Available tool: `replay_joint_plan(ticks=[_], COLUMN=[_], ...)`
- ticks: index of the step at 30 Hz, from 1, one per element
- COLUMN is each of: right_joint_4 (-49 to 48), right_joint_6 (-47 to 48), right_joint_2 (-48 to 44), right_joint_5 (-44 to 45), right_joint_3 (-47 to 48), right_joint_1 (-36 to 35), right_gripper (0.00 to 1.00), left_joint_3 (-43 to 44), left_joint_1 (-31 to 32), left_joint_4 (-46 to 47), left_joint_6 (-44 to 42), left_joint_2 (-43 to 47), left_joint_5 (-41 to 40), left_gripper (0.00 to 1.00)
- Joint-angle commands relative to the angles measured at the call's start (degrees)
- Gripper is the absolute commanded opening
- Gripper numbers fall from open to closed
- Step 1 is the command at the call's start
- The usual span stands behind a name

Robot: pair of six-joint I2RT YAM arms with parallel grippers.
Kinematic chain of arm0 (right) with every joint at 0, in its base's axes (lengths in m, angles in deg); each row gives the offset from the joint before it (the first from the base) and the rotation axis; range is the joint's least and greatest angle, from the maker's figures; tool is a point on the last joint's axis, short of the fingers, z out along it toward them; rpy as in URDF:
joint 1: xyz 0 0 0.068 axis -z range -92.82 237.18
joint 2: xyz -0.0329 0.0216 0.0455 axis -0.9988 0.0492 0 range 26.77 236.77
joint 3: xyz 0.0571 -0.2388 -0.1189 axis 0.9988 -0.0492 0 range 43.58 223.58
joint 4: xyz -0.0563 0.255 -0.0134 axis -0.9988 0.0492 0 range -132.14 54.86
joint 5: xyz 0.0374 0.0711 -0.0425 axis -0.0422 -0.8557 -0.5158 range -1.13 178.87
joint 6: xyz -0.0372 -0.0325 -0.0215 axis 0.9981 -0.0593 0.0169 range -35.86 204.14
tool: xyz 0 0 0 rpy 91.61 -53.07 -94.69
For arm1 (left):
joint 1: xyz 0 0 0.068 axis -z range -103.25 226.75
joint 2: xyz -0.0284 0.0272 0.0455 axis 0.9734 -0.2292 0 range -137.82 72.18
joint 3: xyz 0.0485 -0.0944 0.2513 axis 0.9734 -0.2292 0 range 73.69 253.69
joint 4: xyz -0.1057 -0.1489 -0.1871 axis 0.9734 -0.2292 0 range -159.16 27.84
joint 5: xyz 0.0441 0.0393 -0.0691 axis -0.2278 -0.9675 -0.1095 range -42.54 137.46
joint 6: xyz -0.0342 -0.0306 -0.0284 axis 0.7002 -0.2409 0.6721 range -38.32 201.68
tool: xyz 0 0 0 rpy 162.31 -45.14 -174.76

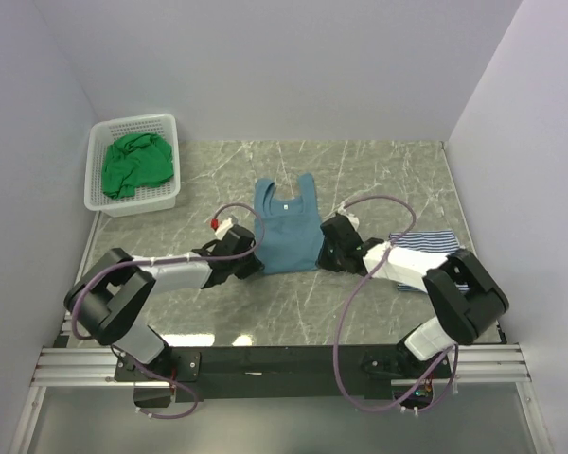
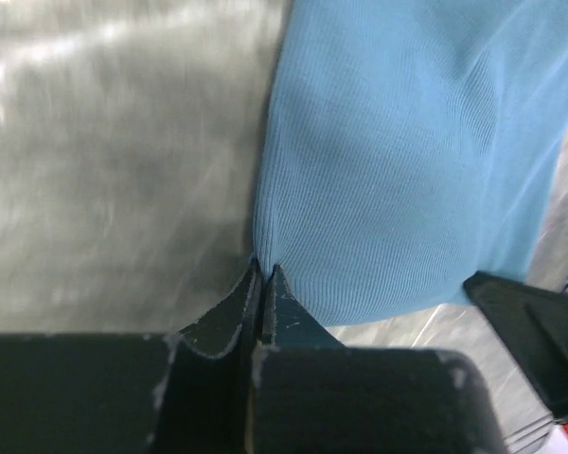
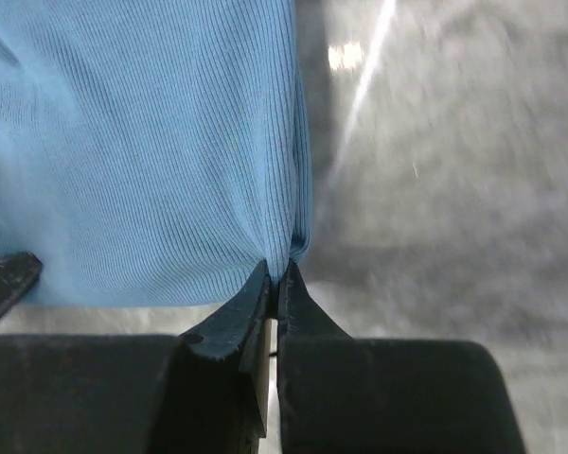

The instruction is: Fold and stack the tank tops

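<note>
The teal-blue tank top (image 1: 290, 227) lies flat in the middle of the table, straps toward the far wall. My left gripper (image 1: 253, 264) is shut on its near-left hem corner (image 2: 270, 248), and my right gripper (image 1: 328, 255) is shut on its near-right hem corner (image 3: 286, 248). In both wrist views the ribbed cloth puckers between the black fingertips (image 2: 261, 276) (image 3: 277, 274). A navy-and-white striped tank top (image 1: 426, 245) lies folded at the right, partly under the right arm. The bright green tank top (image 1: 131, 164) sits crumpled in the basket.
A white plastic lattice basket (image 1: 151, 196) stands at the far left corner by the wall. Grey marbled table surface (image 1: 379, 180) runs between side walls. The arms' bases and a metal rail (image 1: 265, 364) line the near edge.
</note>
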Motion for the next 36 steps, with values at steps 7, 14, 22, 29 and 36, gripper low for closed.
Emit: replay_joint_plan(ticks=[7, 14, 22, 29, 36], right_joint_4=[8.35, 17.04, 25.31, 25.31, 19.52], right_joint_6=[-5.56, -16.91, -17.81, -10.78, -1.72], right_joint_2=[-18.93, -36.07, -42.15, -37.15, -30.83], right_joint_5=[6.17, 10.12, 15.66, 16.37, 7.42], right_joint_3=[-11.31, -17.21, -10.81, -1.5, 3.35], right_joint_1=[-15.5, -29.39, -32.59, -28.81, -17.22], right_gripper=[0.0, 0.0, 0.0, 0.0, 0.0], left_joint_3=[-7.84, -7.6, -2.5, 0.93, 5.32], left_joint_1=[11.87, 28.05, 31.14, 24.12, 11.39], left_joint_4=[-13.98, -27.68, -33.15, -29.81, -24.8], left_joint_6=[1.01, 12.87, 13.51, 6.4, -2.05], left_joint_2=[14.66, 28.89, 33.4, 32.17, 28.04], left_joint_5=[-3.26, -9.32, -14.86, -12.32, -6.17], left_gripper=[0.01, 0.01, 0.01, 0.01, 0.0])
